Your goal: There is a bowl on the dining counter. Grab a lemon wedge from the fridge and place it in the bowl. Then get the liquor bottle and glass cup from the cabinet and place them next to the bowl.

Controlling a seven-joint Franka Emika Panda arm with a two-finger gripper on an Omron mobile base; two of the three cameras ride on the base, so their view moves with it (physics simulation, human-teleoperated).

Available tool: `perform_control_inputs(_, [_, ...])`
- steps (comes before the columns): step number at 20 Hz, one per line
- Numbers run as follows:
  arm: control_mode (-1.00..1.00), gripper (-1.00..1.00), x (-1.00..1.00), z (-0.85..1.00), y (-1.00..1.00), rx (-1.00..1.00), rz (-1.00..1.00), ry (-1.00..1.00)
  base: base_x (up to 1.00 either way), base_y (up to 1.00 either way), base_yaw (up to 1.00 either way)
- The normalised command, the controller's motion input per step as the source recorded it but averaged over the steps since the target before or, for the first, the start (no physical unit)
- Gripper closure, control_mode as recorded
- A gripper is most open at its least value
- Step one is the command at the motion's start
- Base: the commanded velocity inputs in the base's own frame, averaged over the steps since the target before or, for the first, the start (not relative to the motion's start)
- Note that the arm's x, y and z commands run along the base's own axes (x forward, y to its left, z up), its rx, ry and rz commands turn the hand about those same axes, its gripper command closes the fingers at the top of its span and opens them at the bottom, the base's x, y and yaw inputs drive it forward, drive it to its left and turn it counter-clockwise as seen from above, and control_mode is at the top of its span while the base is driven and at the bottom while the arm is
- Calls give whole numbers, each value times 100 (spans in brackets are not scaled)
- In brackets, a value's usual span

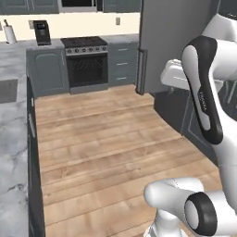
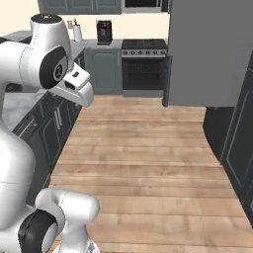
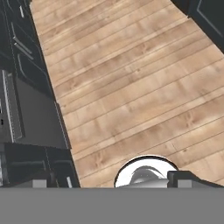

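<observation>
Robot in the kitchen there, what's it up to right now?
Nothing is being handled yet. The white arm is folded up over the wooden floor, and its gripper, seen in the hand view, is open, holds nothing and looks down at the planks. The tall dark grey fridge stands ahead on the right, with the stove at the far wall and a marble counter along the left. No bowl, lemon, bottle or cup is in sight.

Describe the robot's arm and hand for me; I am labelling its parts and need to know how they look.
The arm is made of glossy white rounded shells with black bands and round black caps at the joints. One black band bears small white lettering, too small to read. The hand ends in two small dark finger tips. No cables show.
</observation>
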Motion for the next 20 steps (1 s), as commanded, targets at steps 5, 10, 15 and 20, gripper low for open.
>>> perform_control_inputs(5, [100, -100, 0, 0, 0, 0, 0, 0, 100, 0, 0])
perform_control_inputs(10, [100, -100, 0, 0, 0, 0, 0, 0, 100, 0, 0])
perform_control_inputs(15, [100, -100, 0, 0, 0, 0, 0, 0, 100, 0, 0])
perform_control_inputs(20, [100, -100, 0, 0, 0, 0, 0, 0, 100, 0, -1])
